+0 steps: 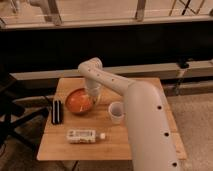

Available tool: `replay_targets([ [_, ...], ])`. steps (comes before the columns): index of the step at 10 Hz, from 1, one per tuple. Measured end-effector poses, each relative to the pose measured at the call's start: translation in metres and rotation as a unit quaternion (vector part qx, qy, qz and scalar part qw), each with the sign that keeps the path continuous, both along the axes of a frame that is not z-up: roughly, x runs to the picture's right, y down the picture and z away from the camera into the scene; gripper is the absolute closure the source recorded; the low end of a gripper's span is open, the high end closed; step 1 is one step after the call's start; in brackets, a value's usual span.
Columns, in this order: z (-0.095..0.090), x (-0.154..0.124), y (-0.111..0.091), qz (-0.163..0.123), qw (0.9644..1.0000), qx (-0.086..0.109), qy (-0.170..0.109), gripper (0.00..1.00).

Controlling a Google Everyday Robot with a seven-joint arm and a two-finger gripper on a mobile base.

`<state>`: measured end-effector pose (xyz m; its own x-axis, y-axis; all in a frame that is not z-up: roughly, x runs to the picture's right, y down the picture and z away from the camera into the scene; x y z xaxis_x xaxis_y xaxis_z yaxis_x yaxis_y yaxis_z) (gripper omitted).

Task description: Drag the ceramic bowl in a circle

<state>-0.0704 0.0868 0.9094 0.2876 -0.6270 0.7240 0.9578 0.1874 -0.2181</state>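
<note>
The ceramic bowl point(78, 102) is round and shallow, glossy orange-red inside with a darker rim. It sits on the left half of the wooden table point(145, 87). My gripper point(93, 96) reaches down from the white arm's bend point(90, 66) and is at the bowl's right rim, touching it. The gripper's body hides that part of the rim.
A small white cup point(116, 112) stands just right of the bowl. A black flat object point(57, 111) lies left of it. A plastic bottle point(82, 135) lies on its side near the front edge. My white arm point(150, 130) covers the table's right side. A dark chair point(12, 120) stands left.
</note>
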Motion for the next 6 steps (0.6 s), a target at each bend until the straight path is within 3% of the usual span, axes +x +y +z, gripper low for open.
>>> replay_targets([
  [3, 0.000, 0.002, 0.003, 0.007, 0.9999, -0.006, 0.005, 1.00],
  [6, 0.001, 0.050, 0.004, 0.017, 0.9997, -0.011, 0.014, 1.00],
])
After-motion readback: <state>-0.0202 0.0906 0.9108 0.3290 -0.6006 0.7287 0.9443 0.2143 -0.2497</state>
